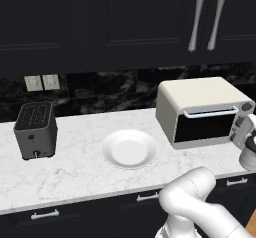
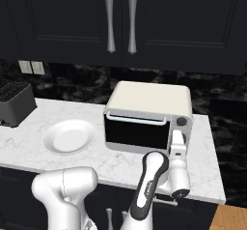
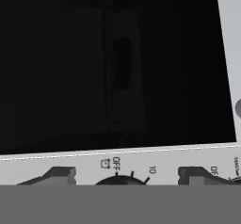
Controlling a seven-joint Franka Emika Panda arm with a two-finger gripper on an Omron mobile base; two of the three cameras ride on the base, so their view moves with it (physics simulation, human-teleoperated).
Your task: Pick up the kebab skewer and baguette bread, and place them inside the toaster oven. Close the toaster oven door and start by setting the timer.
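Note:
The cream-white toaster oven [image 1: 200, 94] [image 2: 147, 96] stands on the counter with its dark glass door [image 1: 205, 127] [image 2: 135, 133] shut and its silver bar handle [image 1: 210, 113] across the top. My gripper [image 1: 241, 128] [image 2: 177, 138] [image 3: 124, 176] is up against the control panel at the oven's right end, just below the upper knob [image 2: 182, 122]. In the hand view its fingertips [image 3: 54, 173] stand apart, open, on either side of the dark timer knob [image 3: 120, 180] marked OFF and 10. The kebab skewer and baguette bread are hidden; behind the glass I make out only dim shapes.
A white plate [image 1: 107, 149] [image 2: 53, 139] lies bare on the marble counter left of the oven. A dark grey slot toaster [image 1: 35, 129] [image 2: 14, 103] stands further left. Dark cabinets with silver handles [image 2: 120, 21] hang above. The counter ends just right of the oven [image 2: 212, 176].

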